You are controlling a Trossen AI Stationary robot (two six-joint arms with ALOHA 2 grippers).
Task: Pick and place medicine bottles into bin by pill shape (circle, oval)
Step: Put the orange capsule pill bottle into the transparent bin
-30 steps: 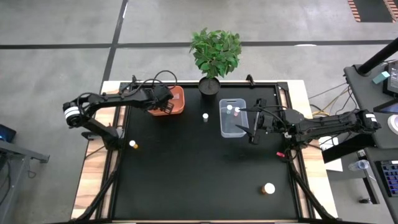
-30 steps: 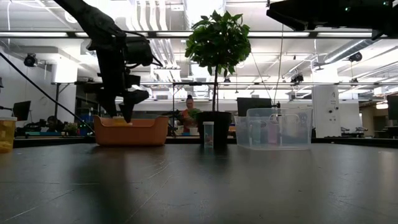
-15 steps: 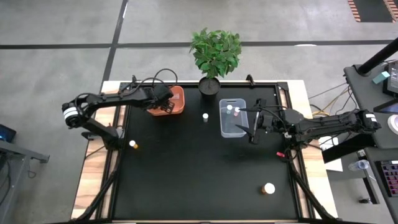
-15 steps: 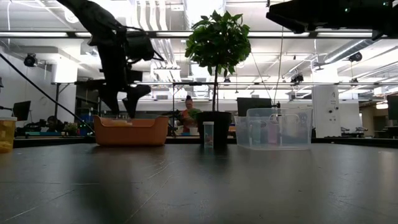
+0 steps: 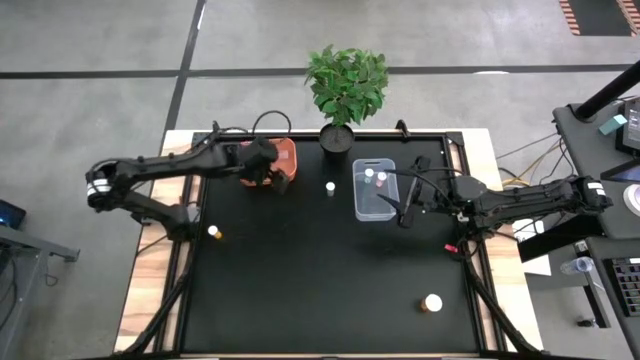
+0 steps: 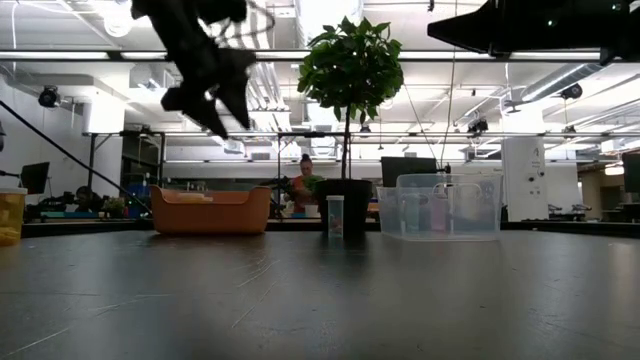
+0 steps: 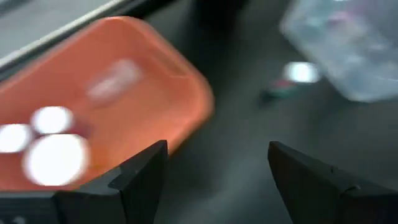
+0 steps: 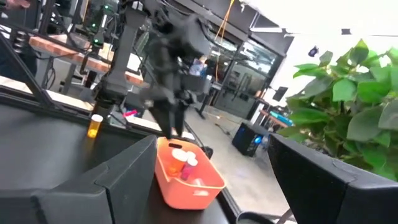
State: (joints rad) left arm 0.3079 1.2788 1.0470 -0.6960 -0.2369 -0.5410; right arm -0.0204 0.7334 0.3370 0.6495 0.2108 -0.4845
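My left gripper (image 5: 277,180) is open and empty. It hangs high above the right end of the orange bin (image 5: 282,160), as the low view (image 6: 212,98) shows. The bin holds several white-capped bottles (image 7: 55,149). My right gripper (image 5: 402,210) is open and empty beside the right wall of the clear bin (image 5: 374,200), which holds a few bottles (image 5: 369,174). Loose bottles stand upright on the black mat: a white-capped one (image 5: 330,187) between the bins, an amber one (image 5: 213,232) at the left, and one (image 5: 431,302) at the near right.
A potted green plant (image 5: 345,90) stands at the table's far edge behind the bins. A small pink object (image 5: 450,247) lies near the right rim. The mat's middle and near part lie open between the loose bottles.
My left gripper has risen from just over the orange bin to well above it. It has also shifted a little toward the table's right and near edges. The right arm has kept still.
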